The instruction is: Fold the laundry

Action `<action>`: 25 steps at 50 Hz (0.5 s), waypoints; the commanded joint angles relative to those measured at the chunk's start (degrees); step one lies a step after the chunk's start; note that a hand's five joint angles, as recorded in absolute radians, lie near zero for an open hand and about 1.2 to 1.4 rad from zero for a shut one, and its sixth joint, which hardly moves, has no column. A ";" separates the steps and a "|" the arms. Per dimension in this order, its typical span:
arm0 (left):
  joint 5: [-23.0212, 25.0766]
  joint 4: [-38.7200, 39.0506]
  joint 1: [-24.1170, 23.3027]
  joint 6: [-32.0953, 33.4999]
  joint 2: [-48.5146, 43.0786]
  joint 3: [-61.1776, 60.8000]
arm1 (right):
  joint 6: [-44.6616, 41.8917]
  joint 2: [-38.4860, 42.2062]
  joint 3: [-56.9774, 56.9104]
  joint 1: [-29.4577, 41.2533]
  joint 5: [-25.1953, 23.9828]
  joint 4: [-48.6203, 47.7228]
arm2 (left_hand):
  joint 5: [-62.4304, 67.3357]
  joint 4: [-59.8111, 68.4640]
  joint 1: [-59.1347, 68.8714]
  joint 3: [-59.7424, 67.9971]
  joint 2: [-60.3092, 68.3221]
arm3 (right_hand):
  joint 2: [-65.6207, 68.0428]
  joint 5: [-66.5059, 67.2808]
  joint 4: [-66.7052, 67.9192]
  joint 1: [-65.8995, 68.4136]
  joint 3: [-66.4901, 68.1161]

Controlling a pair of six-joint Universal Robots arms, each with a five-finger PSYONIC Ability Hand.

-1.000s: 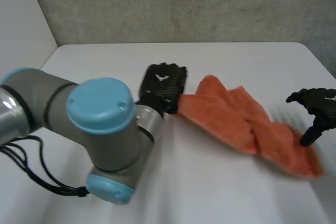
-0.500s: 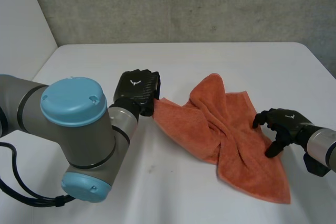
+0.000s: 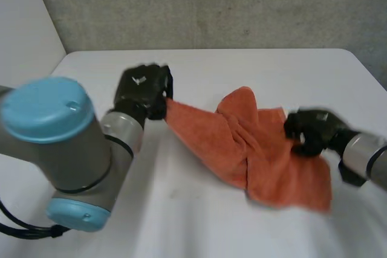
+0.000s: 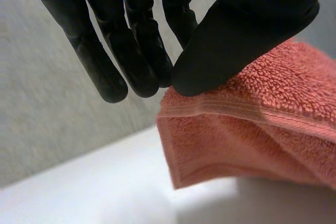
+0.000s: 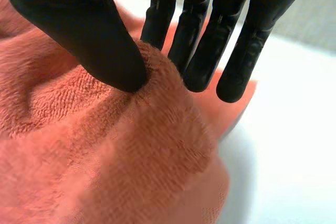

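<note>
An orange towel [image 3: 254,149] lies crumpled and twisted across the middle of the white table [image 3: 199,228]. My left hand [image 3: 144,89] pinches the towel's left corner [image 4: 252,124] between thumb and fingers, lifting it a little off the table. On the towel's right edge, my right hand [image 3: 309,130] has a bunched ridge of towel [image 5: 131,145] pinched between its thumb [image 5: 84,30] and fingers. The cloth between the two hands is folded over itself in a twist.
The table's left edge meets a white wall [image 3: 24,34], and a grey wall [image 3: 211,4] runs behind the table's far edge. My left arm's grey elbow with its light-blue cap [image 3: 48,119] fills the near left.
My right hand came in onto the towel's right edge and shut on a fold of it. My left hand carried its corner further left and away, stretching the towel.
</note>
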 commanded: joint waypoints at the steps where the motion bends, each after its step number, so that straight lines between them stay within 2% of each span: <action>1: -0.17 -0.07 1.96 -0.20 13.65 -0.69 | 6.01 -15.79 -8.80 -0.28 -0.21 1.58 | 10.75 10.30 12.48 10.30 10.25 | 12.56 14.04 11.97 25.20 12.53; 3: 0.09 -0.07 4.06 -0.03 22.14 -0.69 | 11.08 -19.82 -16.76 -0.37 -0.56 4.72 | 10.75 10.30 12.48 10.30 10.25 | 12.56 14.04 11.97 25.20 12.53; 4: 0.09 -0.07 4.07 -0.02 22.18 -0.69 | 11.10 -19.84 -16.80 -0.37 -0.56 4.74 | 10.75 10.30 12.48 10.30 10.25 | 12.56 14.04 11.97 25.20 12.53; 6: 0.27 0.02 6.26 0.06 29.00 -0.17 | 12.95 -20.54 -24.32 -0.89 -2.13 11.65 | 10.75 10.30 12.48 10.30 10.25 | 12.56 14.04 11.97 25.20 12.53; 11: 0.97 -0.59 9.08 0.33 32.90 1.06 | 12.69 -17.31 -31.64 -3.96 -5.91 17.13 | 10.75 10.30 12.48 10.30 10.25 | 12.56 14.04 11.97 25.20 12.53; 12: 0.97 -0.59 9.08 0.33 32.90 1.07 | 12.69 -17.29 -31.65 -3.97 -5.92 17.13 | 10.75 10.30 12.48 10.30 10.25 | 12.56 14.04 11.97 25.20 12.53; 14: 2.63 -1.91 10.74 0.15 32.55 0.46 | 11.20 -9.77 -33.67 -4.32 -6.10 17.57 | 10.75 10.30 12.48 10.30 10.25 | 12.56 14.04 11.97 25.20 12.53; 15: 2.64 -1.91 10.75 0.15 32.55 0.45 | 11.19 -9.73 -33.67 -4.32 -6.10 17.57 | 10.75 10.30 12.48 10.30 10.25 | 12.56 14.04 11.97 25.20 12.53; 17: 4.83 -3.49 12.50 0.15 31.07 -2.08 | 9.35 -2.73 -36.56 -1.62 -5.40 18.71 | 10.75 10.30 12.48 10.30 10.25 | 12.56 14.04 11.97 25.20 12.53; 18: 4.84 -3.49 12.51 0.15 31.06 -2.10 | 9.35 -2.70 -36.58 -1.60 -5.39 18.72 | 10.75 10.30 12.48 10.30 10.25 | 12.56 14.04 11.97 25.20 12.53; 20: 6.07 -3.58 13.30 0.33 28.95 -3.59 | 7.86 4.39 -39.72 2.69 -3.73 21.17 | 10.75 10.30 12.48 10.30 10.25 | 12.56 14.04 11.97 25.20 12.53; 21: 7.03 -3.58 14.26 0.41 26.07 -4.98 | 7.85 4.42 -39.74 2.71 -3.72 21.18 | 10.75 10.30 12.48 10.30 10.25 | 12.56 14.04 11.97 25.20 12.53; 22: 7.73 -3.50 14.70 0.50 22.91 -5.95 | 7.15 7.99 -41.13 4.45 -2.33 21.79 | 10.75 10.30 12.48 10.30 10.25 | 12.56 14.04 11.97 25.20 12.53; 23: 7.74 -3.49 14.71 0.50 22.88 -5.96 | 7.15 8.03 -41.15 4.47 -2.32 21.79 | 10.75 10.30 12.48 10.30 10.25 | 12.56 14.04 11.97 25.20 12.53; 25: 8.00 -3.06 14.88 0.85 15.62 -6.41 | 5.83 14.41 -43.86 6.83 1.01 21.79 | 10.75 10.30 12.48 10.30 10.25 | 12.56 14.04 11.97 25.20 12.53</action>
